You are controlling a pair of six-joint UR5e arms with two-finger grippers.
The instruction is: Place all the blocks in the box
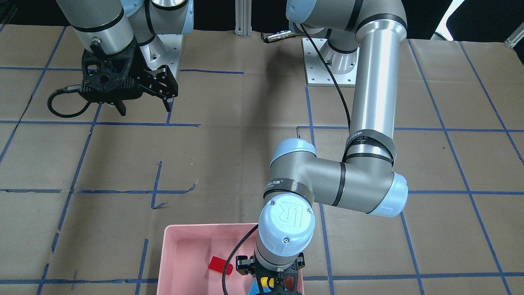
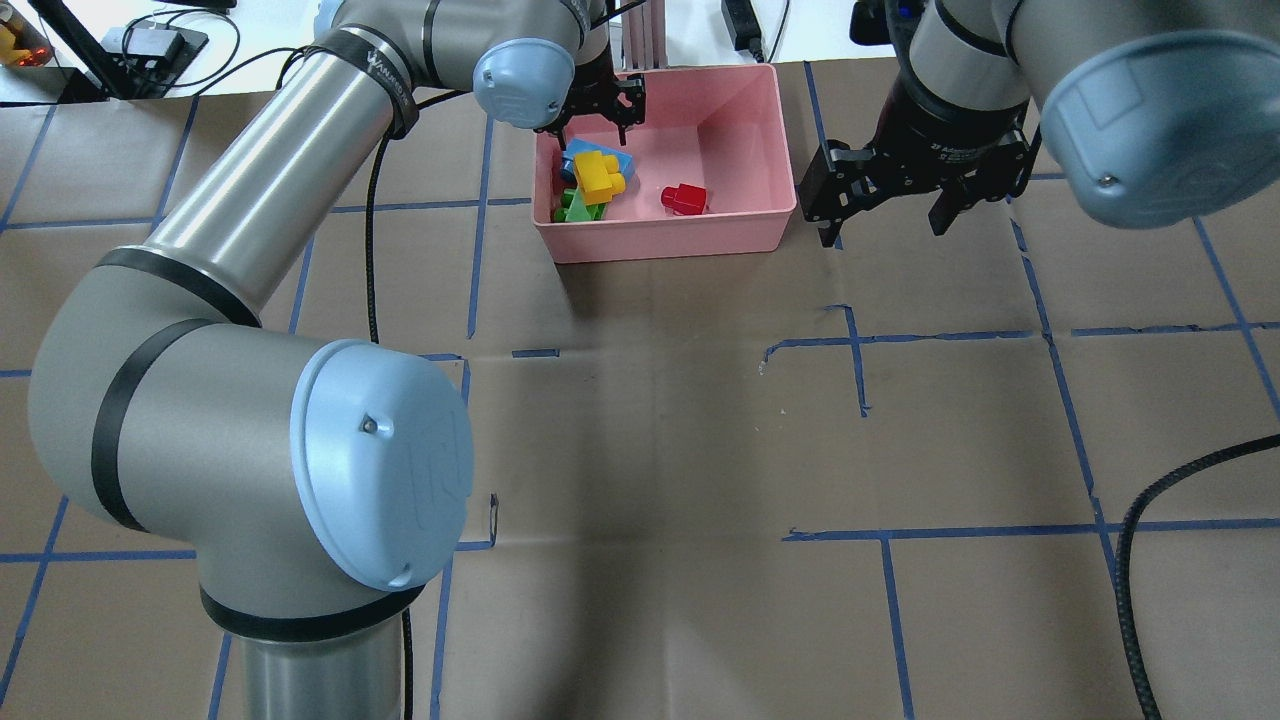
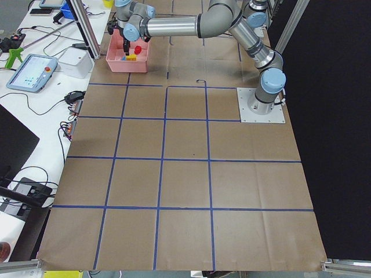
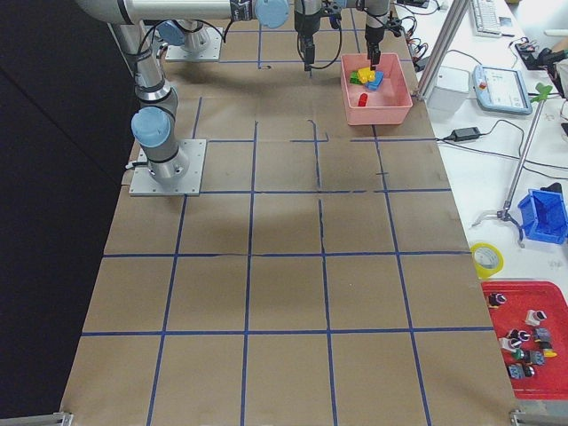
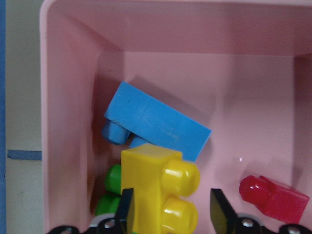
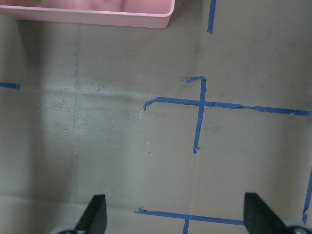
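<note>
At the far edge of the table (image 2: 650,450), the pink box (image 2: 665,243), with all four blocks inside. Heaped against its left wall: the light-blue block (image 5: 156,122), tilted, studs toward the near wall; just nearer, the green block (image 5: 113,178), mostly hidden; on top of both, the yellow block (image 5: 158,190), lying on its side with studs pointing right. Apart from the heap, to the right on the box floor and close to the near wall, the red block (image 5: 275,197), on its side and touching none of the others. Above the heap, at the box's left end, the left gripper (image 2: 593,128), pointing down, fingers spread and gripping nothing; in the wrist view, one finger in line with the yellow block's left edge, the other clear of its studs with pink floor between. Just right of the box, outside it and over bare table, the right gripper (image 2: 884,228), also pointing down, fingers far apart, nothing between them but brown paper and blue tape lines (image 6: 200,114).
</note>
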